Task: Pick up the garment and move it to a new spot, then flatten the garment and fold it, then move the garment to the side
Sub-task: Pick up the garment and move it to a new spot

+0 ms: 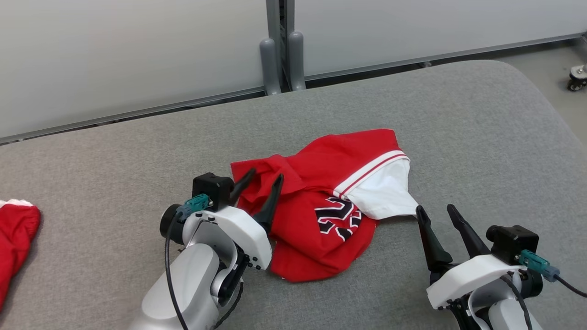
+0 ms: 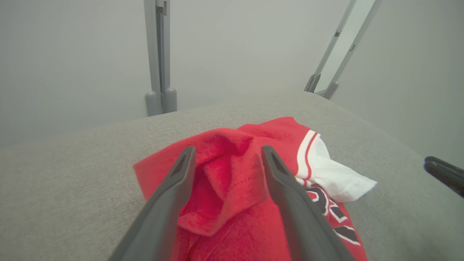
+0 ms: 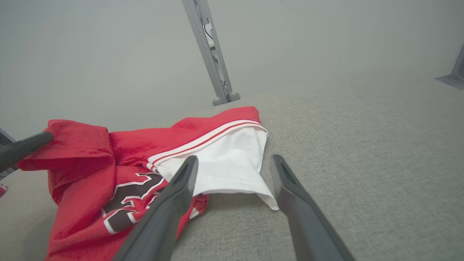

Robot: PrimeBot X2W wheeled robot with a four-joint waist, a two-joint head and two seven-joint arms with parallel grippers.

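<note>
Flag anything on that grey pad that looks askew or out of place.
The red garment lies crumpled, not flat: its left side is folded over itself, its number print is half hidden, and a white section pokes out to the right. Another red cloth sits far left on the grey pad.

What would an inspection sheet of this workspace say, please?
Surface: grey padded top, smooth.
Job's things: red garment crumpled, white part showing, not yet flattened.
Clutter: second red garment at the left edge.
Grippers: left claw open over the garment's left folds; right claw open beside the white part.
Cables: black cable at each wrist, off the cloth.
Surroundings: pale wall panels, grey post, caster wheel.
</note>
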